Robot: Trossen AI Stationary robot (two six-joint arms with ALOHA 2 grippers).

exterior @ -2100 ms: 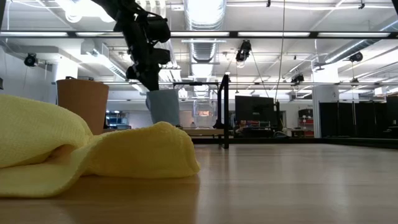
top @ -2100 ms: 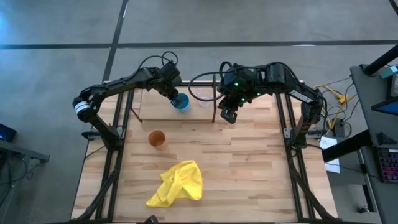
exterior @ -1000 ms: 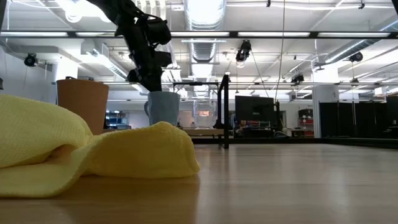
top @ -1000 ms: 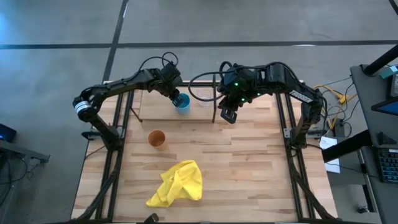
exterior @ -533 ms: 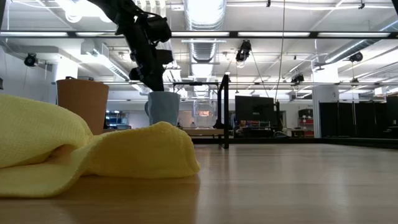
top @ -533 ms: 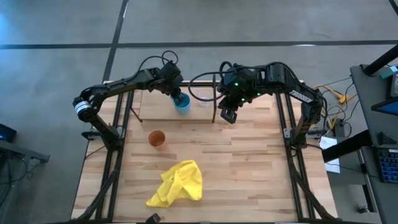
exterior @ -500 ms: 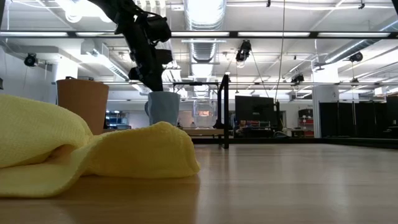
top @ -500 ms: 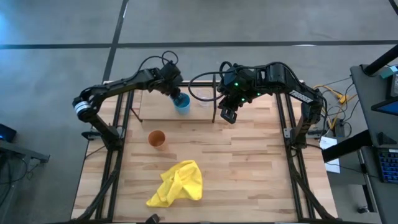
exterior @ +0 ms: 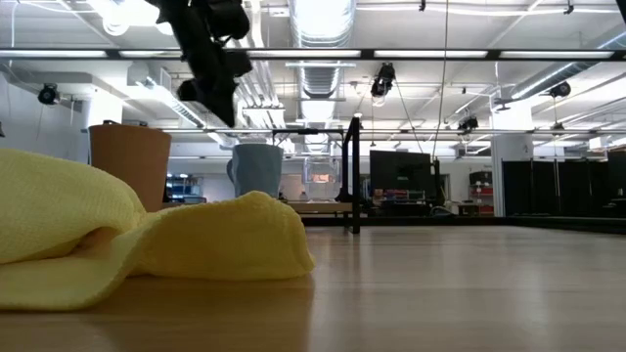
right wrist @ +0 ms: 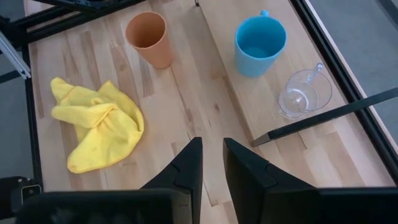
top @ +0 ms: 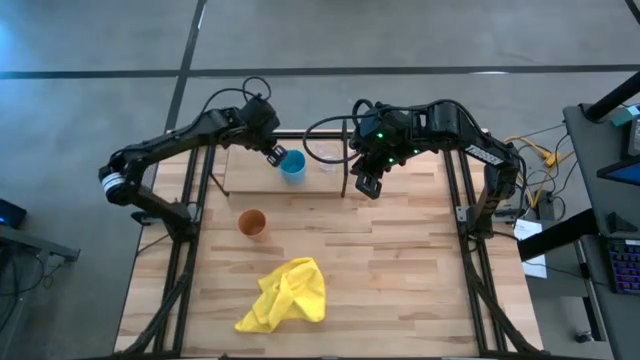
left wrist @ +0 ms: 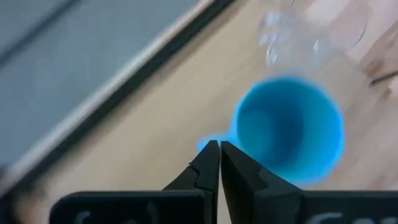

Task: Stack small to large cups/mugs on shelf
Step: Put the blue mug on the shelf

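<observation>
Left claw (top: 272, 153), fingers pressed together and empty, is hovering beside the blue mug (top: 293, 164) standing on the shelf (top: 250, 175); it should be clearing upward before fetching the orange tumbler (top: 251, 223).

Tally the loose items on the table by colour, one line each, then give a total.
Blue: 1, the blue mug
Orange: 1, the orange tumbler
Clear: 1, the glass cup
Yellow: 1, the yellow cloth
Total: 4
</observation>
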